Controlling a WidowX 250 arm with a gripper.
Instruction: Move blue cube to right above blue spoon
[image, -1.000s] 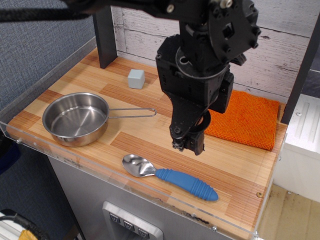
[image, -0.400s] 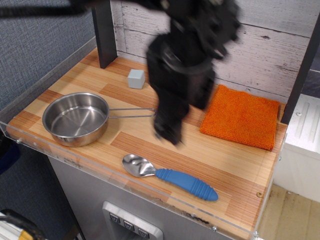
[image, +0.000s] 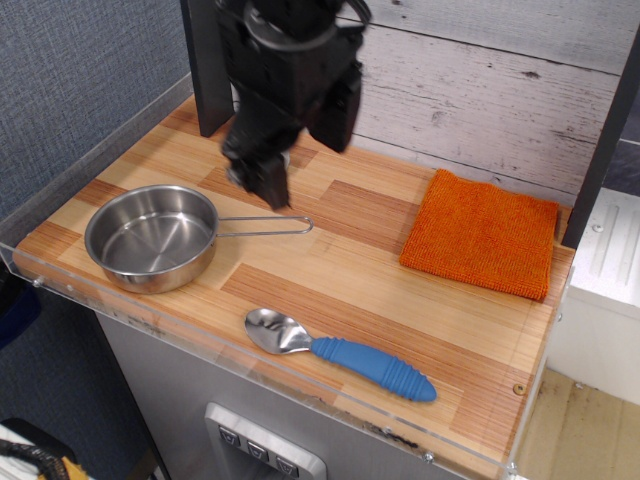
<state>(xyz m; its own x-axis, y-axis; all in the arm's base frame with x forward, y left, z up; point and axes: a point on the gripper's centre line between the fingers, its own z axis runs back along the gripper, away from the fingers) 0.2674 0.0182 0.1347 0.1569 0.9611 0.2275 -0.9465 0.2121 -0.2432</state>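
The counter (image: 400, 300) is a striped wood-grain board in pale and reddish planks, edged by a clear plastic rim, with a whitewashed plank wall behind it. At the left of the frame sits a round, polished steel pan (image: 150, 238), shallow and bright inside, its thin wire loop handle reaching right toward the centre. At the right lies a square orange cloth (image: 483, 235) with a nubbly, looped pile. Along the lower edge rests the blue spoon (image: 340, 355): a shiny metal bowl pointing left and a thick, ribbed, bright-blue plastic handle running down to the right. The black, blocky arm now fills the upper left of the frame, and its fingers (image: 262, 183) hang well above the counter beside the dark post, blurred with motion; whether they are apart or together cannot be told. The blue cube does not show here; the arm covers the upper-left spot where the pale grey-blue cube stood one second ago. Against that earlier frame, the arm has swung from the centre, where it hung near the cloth and above the spoon, up and left across the pan's handle. Pan, cloth and spoon lie where they did.
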